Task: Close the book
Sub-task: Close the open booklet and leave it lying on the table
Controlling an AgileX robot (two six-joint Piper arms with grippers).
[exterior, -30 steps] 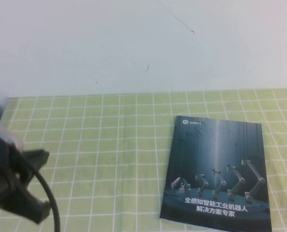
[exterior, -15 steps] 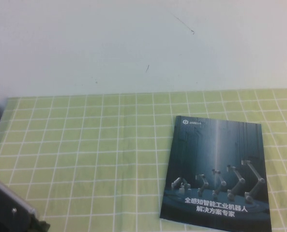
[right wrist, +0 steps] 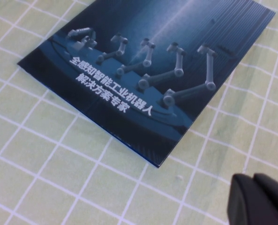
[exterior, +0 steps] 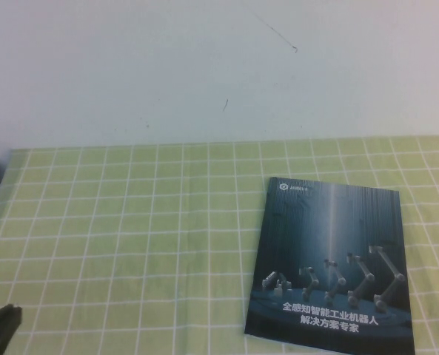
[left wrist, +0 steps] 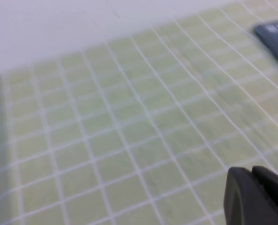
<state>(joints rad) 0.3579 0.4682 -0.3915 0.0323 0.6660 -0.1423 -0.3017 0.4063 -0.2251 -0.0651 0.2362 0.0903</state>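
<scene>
Closed book [exterior: 330,266] flat at lower right on checked worktop [exterior: 130,222], left end effector [exterior: 1,329] at lower-left corner, right end effector [right wrist: 257,197] near book, state of both unclear

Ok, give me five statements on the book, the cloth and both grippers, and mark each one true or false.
1. The book lies closed, cover up. True.
2. The book sits on the robot's left side of the cloth. False: it lies on the robot's right side.
3. The left gripper rests on the book. False: it is over bare cloth on the robot's left, well apart from the book.
4. The right gripper is over cloth beside a corner of the book and does not touch it. True.
5. The cloth is green with a white grid. True.
</scene>
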